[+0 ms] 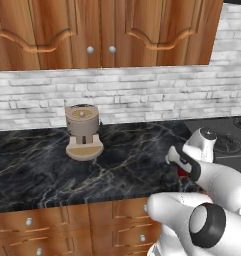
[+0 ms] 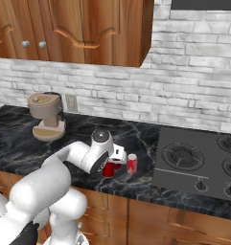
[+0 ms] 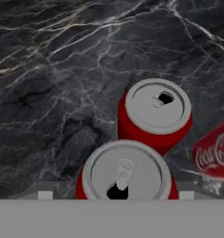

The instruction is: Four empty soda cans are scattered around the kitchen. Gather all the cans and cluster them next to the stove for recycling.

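Red soda can between claw fingers, seemingly parted and not gripping.

Looking straight down on the black veined marble counter. Nearest can stands upright at btm centre, silver top w/ pull tab and dark mouth opening showing, red side just visible. 2nd can is upright just beyond it, up and to the right, the two look touching or nearly so. 3rd can sits right of the nearest can, cut by frame edge, red side w/ white script logo facing the camera.
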Tool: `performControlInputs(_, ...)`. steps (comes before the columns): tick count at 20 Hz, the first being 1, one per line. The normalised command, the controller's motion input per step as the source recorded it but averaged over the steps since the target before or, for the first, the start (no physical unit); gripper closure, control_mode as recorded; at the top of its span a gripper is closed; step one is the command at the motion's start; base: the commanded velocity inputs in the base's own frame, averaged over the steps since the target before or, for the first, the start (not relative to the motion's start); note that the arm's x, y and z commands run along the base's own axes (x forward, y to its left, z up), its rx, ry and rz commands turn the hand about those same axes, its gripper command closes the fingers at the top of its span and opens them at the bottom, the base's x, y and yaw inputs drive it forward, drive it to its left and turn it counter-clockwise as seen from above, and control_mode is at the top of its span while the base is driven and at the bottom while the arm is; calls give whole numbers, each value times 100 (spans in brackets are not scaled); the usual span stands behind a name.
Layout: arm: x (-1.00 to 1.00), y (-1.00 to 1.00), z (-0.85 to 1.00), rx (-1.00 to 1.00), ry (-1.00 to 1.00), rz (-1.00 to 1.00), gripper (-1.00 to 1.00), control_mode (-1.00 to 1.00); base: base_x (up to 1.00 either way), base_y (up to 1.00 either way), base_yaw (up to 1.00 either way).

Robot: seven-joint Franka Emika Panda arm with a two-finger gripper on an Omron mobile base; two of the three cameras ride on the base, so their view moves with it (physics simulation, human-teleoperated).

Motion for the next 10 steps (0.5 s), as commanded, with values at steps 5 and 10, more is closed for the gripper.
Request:
performControlInputs(5, -41, 0, 18, 0, -12, 0, -100, -100, 0, 0, 0)
performControlInputs(10, -16, 0, 68, 0, -16, 0, -100, -100, 0, 0, 0)
